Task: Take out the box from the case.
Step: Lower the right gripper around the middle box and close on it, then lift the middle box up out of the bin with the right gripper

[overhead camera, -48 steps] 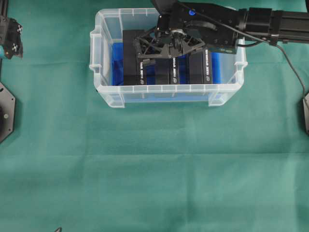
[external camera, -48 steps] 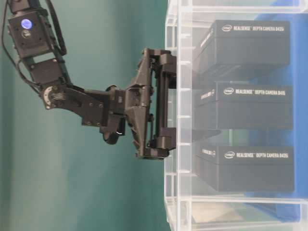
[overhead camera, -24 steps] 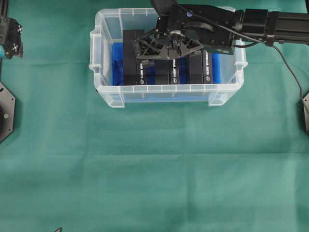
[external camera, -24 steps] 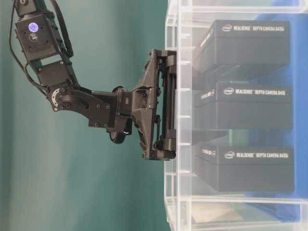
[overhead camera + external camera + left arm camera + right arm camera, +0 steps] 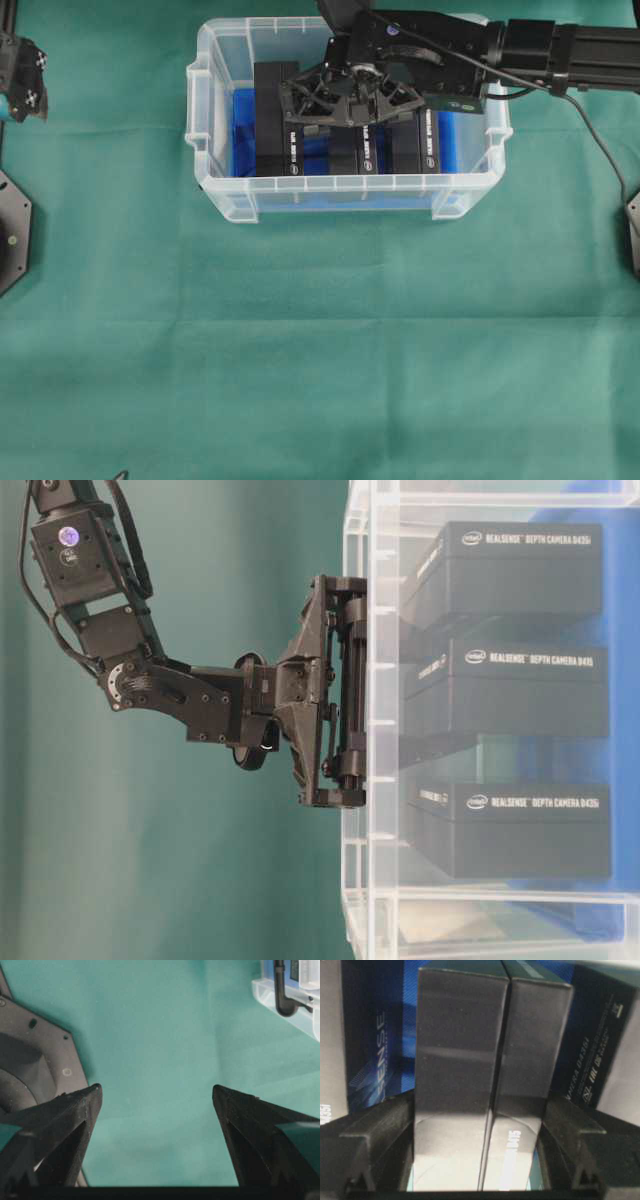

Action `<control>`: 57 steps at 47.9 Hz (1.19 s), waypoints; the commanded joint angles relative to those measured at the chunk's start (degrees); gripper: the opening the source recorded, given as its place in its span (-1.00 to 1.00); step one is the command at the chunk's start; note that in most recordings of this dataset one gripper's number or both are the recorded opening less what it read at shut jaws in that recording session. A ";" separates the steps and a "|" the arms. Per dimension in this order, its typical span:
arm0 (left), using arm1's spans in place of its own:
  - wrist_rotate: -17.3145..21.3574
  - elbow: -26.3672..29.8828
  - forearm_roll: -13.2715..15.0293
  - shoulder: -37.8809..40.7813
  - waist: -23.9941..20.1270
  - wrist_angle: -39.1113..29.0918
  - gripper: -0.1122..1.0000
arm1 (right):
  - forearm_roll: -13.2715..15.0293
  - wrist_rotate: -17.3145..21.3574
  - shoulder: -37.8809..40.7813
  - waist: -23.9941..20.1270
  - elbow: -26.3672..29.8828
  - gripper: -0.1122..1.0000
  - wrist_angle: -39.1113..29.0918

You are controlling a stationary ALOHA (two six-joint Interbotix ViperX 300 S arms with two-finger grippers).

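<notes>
Grabbing the middle box in the case near the top of the frame, right claw squeezing both sides, lifting straight up next.

A green cloth covers the whole table. Dark mounting plates sit at its left edge and right edge, well apart.

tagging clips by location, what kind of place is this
Likely a robot lab bench: a table under green cloth, a clear plastic case of black camera boxes, and two robot arms, the right gripper reaching in.
</notes>
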State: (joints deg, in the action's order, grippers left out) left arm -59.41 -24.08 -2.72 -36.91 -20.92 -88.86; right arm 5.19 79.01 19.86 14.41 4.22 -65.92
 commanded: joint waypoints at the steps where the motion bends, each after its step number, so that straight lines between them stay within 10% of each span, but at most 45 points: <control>1: 0.09 0.53 -0.09 -0.26 0.18 0.09 0.86 | 0.00 0.79 -1.05 0.00 0.35 0.39 0.00; 57: 0.09 0.53 -0.09 -0.26 0.18 0.09 0.86 | 0.00 1.49 -3.43 -0.35 9.05 0.39 -6.94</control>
State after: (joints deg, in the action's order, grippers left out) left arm -59.33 -24.17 -2.72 -37.00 -20.83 -88.86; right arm 5.10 80.51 19.86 14.06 10.90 -71.28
